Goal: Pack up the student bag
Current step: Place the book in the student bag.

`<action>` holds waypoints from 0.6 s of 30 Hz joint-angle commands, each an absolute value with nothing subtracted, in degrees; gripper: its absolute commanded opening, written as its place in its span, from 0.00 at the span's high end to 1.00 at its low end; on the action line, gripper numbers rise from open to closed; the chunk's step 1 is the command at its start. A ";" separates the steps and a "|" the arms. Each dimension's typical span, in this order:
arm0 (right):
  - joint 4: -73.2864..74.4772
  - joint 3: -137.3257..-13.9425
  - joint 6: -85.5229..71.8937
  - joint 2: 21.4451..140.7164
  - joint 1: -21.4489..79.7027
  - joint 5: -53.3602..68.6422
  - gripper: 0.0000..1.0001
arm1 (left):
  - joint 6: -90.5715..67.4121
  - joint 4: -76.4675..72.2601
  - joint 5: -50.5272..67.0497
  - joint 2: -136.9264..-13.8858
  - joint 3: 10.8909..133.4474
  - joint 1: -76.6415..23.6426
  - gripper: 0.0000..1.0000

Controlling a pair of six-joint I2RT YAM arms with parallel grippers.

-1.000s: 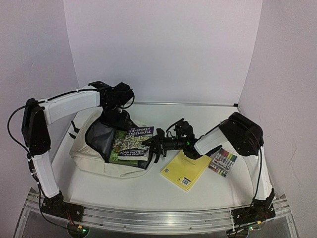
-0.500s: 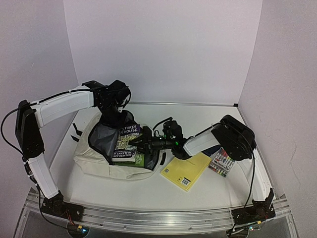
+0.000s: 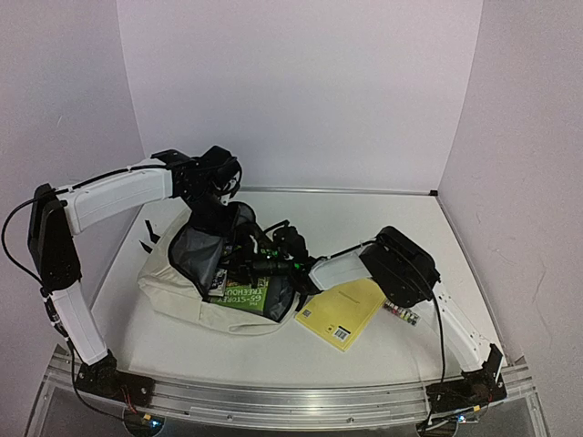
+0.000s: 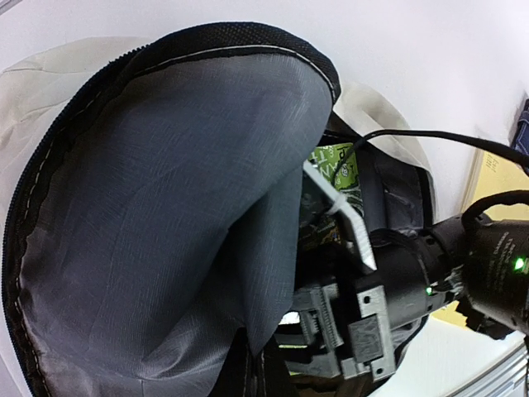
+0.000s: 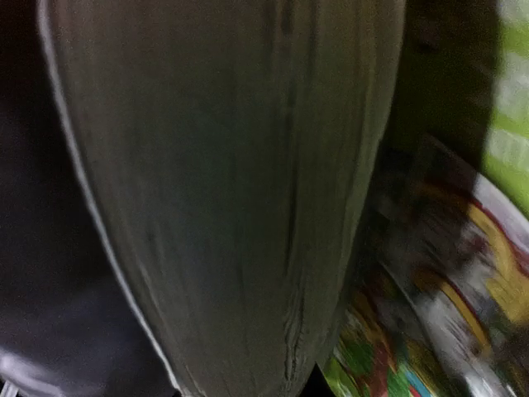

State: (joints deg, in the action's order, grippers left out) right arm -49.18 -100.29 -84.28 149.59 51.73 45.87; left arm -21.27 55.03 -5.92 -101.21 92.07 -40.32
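Around right gripper (image 3: 244, 267), student bag (image 3: 168, 289) (book (image 3: 246, 297) inside)

Looks like a robotics lab cell: boxed in by plain white walls (image 3: 301, 91) at the far and side edges of the tabletop (image 3: 255, 350), fitted with an aluminium rail (image 3: 291, 401) along the near edge.

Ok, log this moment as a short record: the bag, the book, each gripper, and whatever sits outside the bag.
bag: student bag lying on the table, mouth open
left gripper: shut on the bag's lifted flap
right gripper: inside the bag's mouth, gripping the book
book: dark purple cover, partly inside the bag
outside the bag: yellow notepad; marker pack, mostly hidden behind the right arm
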 commanded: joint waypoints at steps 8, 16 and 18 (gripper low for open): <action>-44.95 -88.07 -81.65 137.18 51.76 41.19 0.29 | -22.67 50.02 -4.80 -97.31 91.73 -40.78 1.00; -32.26 -82.15 -75.54 131.37 51.74 36.98 0.30 | -22.68 49.86 -5.33 -97.38 91.34 -40.77 1.00; -31.25 -81.83 -74.11 130.95 51.74 36.66 0.46 | -22.68 49.67 -5.26 -97.18 91.20 -40.78 1.00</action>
State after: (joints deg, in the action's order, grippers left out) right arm -37.40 -83.13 -78.08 134.83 51.81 39.07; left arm -22.46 53.76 -5.95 -101.06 91.00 -40.34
